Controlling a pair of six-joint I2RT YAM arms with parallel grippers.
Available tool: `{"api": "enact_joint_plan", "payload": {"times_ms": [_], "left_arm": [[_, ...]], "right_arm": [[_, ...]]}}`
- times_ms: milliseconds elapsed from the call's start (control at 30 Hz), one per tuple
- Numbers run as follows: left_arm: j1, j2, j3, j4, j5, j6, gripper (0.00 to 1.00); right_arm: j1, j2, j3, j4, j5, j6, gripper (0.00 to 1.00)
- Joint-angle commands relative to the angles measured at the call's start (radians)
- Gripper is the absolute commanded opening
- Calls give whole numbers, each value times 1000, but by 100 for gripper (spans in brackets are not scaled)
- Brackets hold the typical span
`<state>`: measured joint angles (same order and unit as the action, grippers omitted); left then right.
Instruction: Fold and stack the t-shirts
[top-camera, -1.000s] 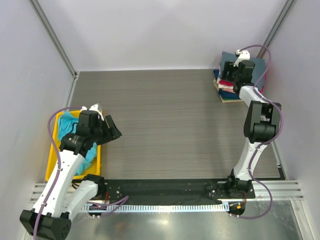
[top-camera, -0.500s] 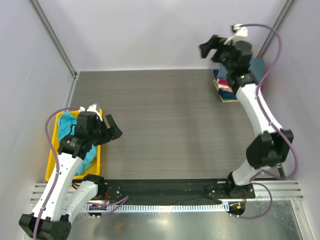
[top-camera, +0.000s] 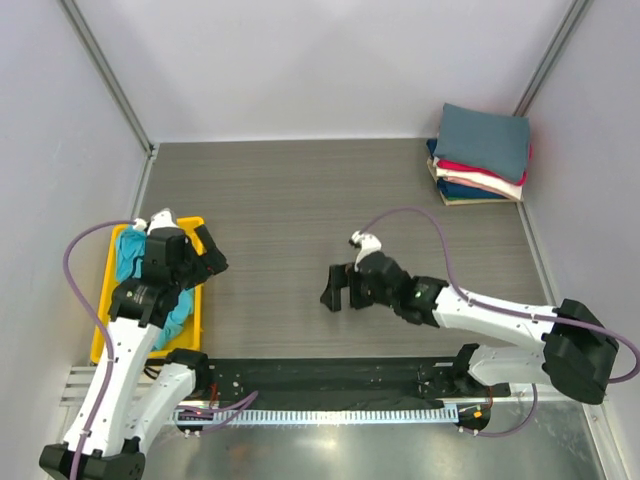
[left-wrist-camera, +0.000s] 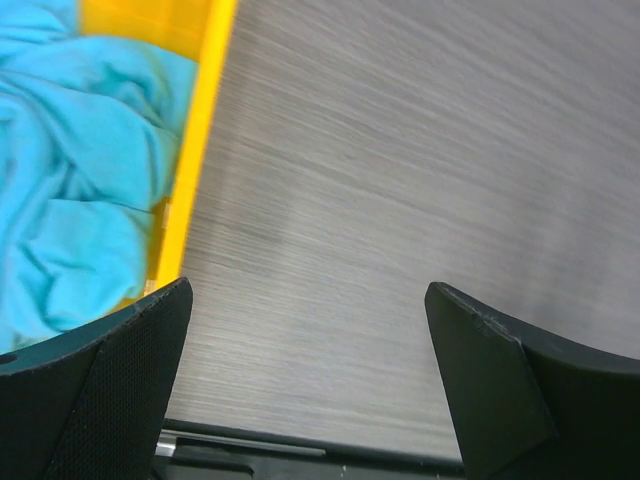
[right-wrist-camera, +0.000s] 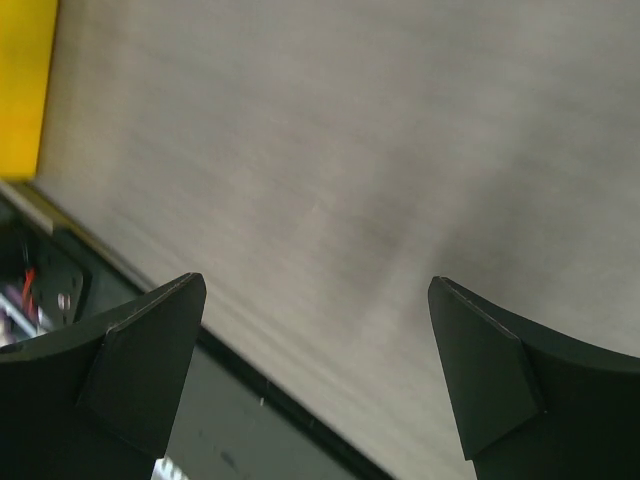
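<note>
A folded slate grey-blue t-shirt (top-camera: 485, 140) tops a stack (top-camera: 478, 180) of crimson, cream and navy folded tees at the back right corner. A crumpled teal t-shirt (top-camera: 130, 262) lies in the yellow bin and also shows in the left wrist view (left-wrist-camera: 70, 200). My left gripper (top-camera: 212, 254) is open and empty, just right of the bin over bare table. My right gripper (top-camera: 335, 288) is open and empty, low over the middle of the table, far from the stack. Both wrist views show only table between the fingers.
The yellow plastic bin (top-camera: 196, 322) stands at the left edge; its rim shows in the left wrist view (left-wrist-camera: 195, 150) and a corner in the right wrist view (right-wrist-camera: 22, 90). A black rail (top-camera: 330, 372) runs along the near edge. Grey walls close in the table.
My right arm has swung from the stack at the back right down to the middle of the table, leaving the grey-blue tee on the stack. My left gripper has shifted slightly left.
</note>
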<state>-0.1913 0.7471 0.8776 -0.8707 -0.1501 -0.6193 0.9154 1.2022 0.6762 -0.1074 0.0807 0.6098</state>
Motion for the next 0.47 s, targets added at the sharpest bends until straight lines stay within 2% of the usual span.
{"api": "enact_joint_plan", "payload": {"times_ms": [0, 133, 433], "left_arm": [[7, -29, 1, -17, -201, -52, 100], [9, 9, 50, -91, -305, -79, 100], [9, -23, 52, -82, -370, -100, 100]], "right_arm": [[81, -56, -47, 77, 22, 129, 100], [134, -44, -66, 38, 51, 163, 100], [163, -208, -128, -37, 79, 148, 100]]}}
